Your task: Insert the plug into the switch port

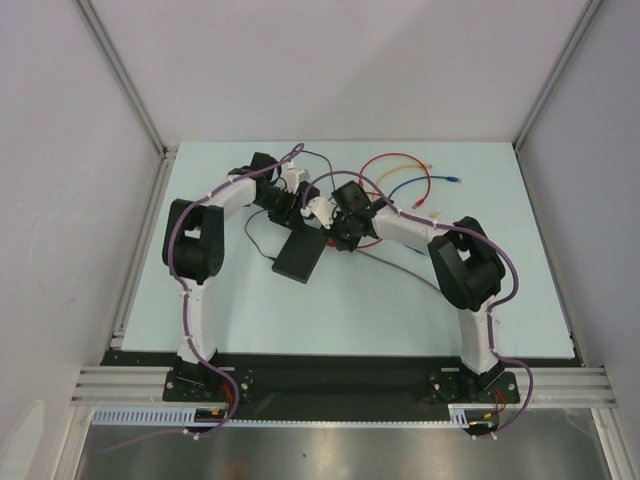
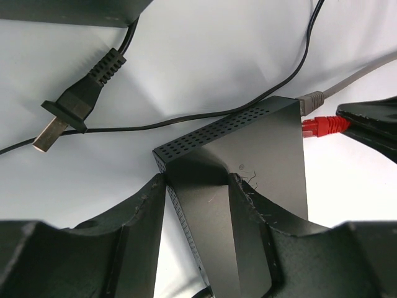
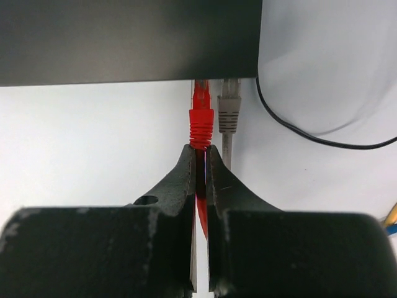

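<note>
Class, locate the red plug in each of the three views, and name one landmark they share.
Top external: not visible, hidden under the right gripper at centre.
Left wrist: red plug at right edge, at the black switch's corner.
Right wrist: top centre, beside the grey plug.
Shared landmark: the black switch.

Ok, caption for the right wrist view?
Right claw pinching red cable plug at edge of flat matte black box, beside grey plug.

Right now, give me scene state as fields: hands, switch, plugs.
left hand: shut on switch, clamped across its width
right hand: shut on red cable, just behind red plug
red plug: nose at switch port edge, beside grey plug; seating unclear
grey plug: in switch edge
power plug: on table, apart from switch
</note>
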`<action>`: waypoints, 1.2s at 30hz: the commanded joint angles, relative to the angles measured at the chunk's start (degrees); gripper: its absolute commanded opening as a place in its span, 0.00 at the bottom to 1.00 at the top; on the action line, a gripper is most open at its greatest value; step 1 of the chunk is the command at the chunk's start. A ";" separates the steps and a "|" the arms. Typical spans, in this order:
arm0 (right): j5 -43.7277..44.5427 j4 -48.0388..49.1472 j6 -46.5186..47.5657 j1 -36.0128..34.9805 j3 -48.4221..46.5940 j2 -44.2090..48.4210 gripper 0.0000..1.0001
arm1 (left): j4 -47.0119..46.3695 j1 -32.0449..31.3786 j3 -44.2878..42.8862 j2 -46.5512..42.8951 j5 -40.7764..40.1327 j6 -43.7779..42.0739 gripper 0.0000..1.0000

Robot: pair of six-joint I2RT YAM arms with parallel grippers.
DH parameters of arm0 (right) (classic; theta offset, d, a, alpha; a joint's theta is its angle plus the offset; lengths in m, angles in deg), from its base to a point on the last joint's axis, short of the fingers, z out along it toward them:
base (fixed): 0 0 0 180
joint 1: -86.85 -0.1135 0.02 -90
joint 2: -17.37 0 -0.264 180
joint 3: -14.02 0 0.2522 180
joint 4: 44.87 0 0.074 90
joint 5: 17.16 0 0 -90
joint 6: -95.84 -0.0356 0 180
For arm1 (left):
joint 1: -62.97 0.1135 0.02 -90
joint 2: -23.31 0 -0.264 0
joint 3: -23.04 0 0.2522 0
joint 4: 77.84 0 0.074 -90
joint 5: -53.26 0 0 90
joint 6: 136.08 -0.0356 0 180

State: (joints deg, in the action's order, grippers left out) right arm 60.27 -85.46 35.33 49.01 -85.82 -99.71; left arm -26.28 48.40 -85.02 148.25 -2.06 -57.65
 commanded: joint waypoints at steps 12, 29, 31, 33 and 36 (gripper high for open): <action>4.85 34.03 -4.53 -2.94 13.57 5.37 0.00 | 1.48 -3.80 -0.80 0.65 9.36 0.94 0.48; -4.64 32.98 -7.87 0.66 14.45 9.06 0.00 | 1.14 -3.80 0.35 1.00 8.92 1.20 0.48; -5.17 33.77 -7.88 0.67 14.98 9.15 0.00 | 1.13 -3.80 0.35 1.09 8.74 1.29 0.48; -5.44 34.65 -7.79 0.49 15.86 8.97 0.00 | 1.22 -3.80 0.00 1.26 8.65 1.55 0.48; -5.44 37.19 -7.79 -0.21 17.26 8.45 0.00 | 1.22 -3.80 -0.18 1.35 8.57 1.82 0.48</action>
State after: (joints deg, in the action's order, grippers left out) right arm 59.11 -62.47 28.32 50.30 -68.27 -93.70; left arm -27.48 48.36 -85.02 148.52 -2.00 -57.54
